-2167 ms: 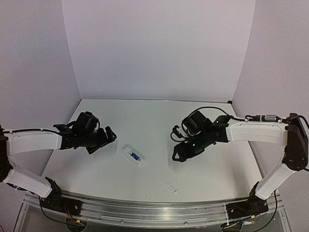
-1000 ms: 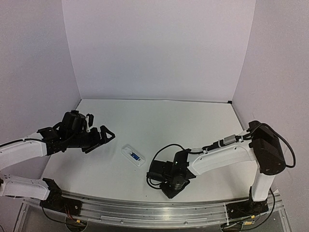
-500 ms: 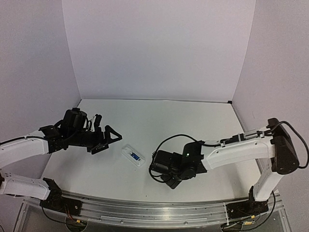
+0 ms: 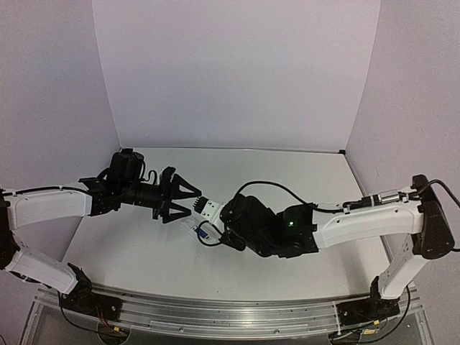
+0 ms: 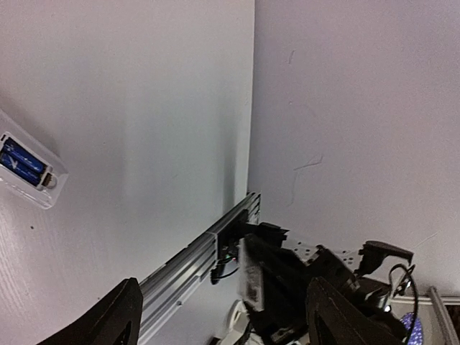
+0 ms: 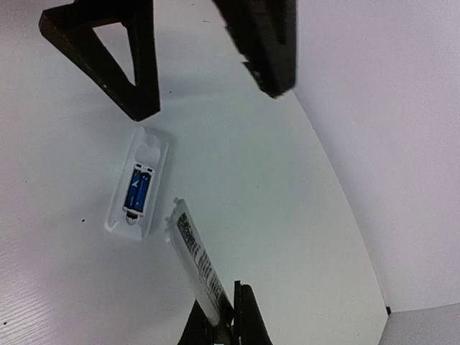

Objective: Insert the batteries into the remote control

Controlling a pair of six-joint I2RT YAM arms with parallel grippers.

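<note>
**A:** What changed?

**B:** The small clear rectangular cover piece [image 6: 195, 262] has left the lower edge of the white table [image 4: 302, 180]. The right gripper [image 6: 228, 318], clamped shut on one end, now holds it at mid-frame. The left gripper [image 4: 192, 202], jaws wide and empty, has closed in facing it.

**A:** And the task?

**B:** The two slim blue cylindrical batteries [image 6: 138, 190] already sit in the small flat white rectangular remote control [image 6: 152, 154]. It lies left of centre in the right wrist view, beside the cover's free end, touching no fingers. Likely only closing remains.

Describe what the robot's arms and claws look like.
Both the left arm and right arm are white with black joints. The left gripper and right gripper are black, the left's fingers open triangular frames. A black cable loops above the right arm, beside a green light.
</note>
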